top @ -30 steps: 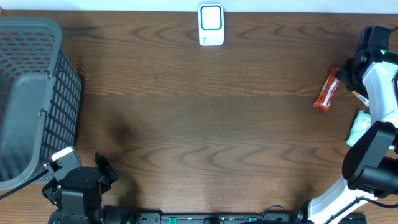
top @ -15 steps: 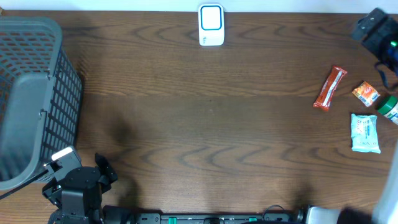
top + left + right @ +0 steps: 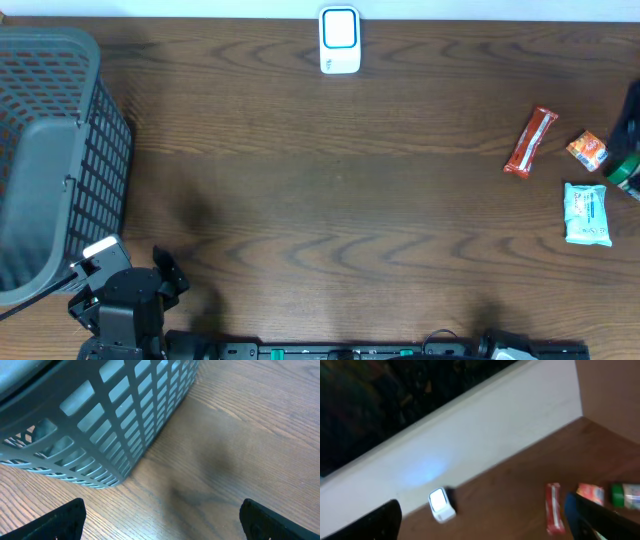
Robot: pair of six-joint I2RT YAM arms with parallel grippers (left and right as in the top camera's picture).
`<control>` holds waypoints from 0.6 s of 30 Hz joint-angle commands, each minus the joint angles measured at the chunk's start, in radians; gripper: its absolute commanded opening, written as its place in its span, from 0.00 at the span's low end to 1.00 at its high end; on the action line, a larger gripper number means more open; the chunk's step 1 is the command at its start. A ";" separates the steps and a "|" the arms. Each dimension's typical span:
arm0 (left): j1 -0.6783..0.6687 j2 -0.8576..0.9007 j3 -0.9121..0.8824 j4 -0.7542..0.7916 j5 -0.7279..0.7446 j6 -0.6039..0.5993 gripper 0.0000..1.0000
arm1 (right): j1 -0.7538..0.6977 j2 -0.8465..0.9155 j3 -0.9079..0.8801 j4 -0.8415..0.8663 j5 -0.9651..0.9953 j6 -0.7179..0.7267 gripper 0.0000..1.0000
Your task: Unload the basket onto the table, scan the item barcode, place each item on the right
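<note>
Showing overhead only: pale blue packet (image 3: 587,214) near red snack bar (image 3: 529,142).

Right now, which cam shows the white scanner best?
Overhead. The white scanner sits whole and sharp at the far edge of the table, its blue-framed face up. The right wrist view also catches it, but small, blurred and at a slant. The left wrist view shows only the basket and table, no scanner.

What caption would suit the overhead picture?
Grey basket left, white scanner at back, small items right, on wooden table.
</note>
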 commanded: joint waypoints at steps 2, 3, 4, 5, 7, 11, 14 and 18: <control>0.005 0.000 0.003 0.000 -0.006 -0.005 0.98 | 0.008 -0.097 -0.010 -0.108 0.060 -0.089 0.99; 0.005 0.000 0.003 0.000 -0.006 -0.005 0.98 | 0.013 -0.125 -0.019 -0.137 0.084 -0.093 0.99; 0.005 0.000 0.003 0.000 -0.006 -0.005 0.98 | 0.021 -0.156 -0.033 -0.159 0.112 -0.093 0.99; 0.005 0.000 0.003 0.000 -0.006 -0.005 0.98 | 0.033 -0.192 -0.051 -0.176 0.142 -0.093 0.99; 0.005 0.000 0.003 0.000 -0.006 -0.005 0.98 | 0.062 -0.276 -0.107 -0.187 0.187 -0.092 0.99; 0.005 0.000 0.003 0.000 -0.006 -0.005 0.98 | 0.123 -0.457 -0.259 -0.161 0.248 -0.096 0.99; 0.005 0.000 0.003 0.000 -0.006 -0.005 0.98 | 0.159 -0.584 -0.396 -0.098 0.286 -0.096 0.99; 0.005 0.000 0.003 0.000 -0.006 -0.005 0.98 | 0.185 -0.718 -0.597 0.047 0.299 -0.097 0.99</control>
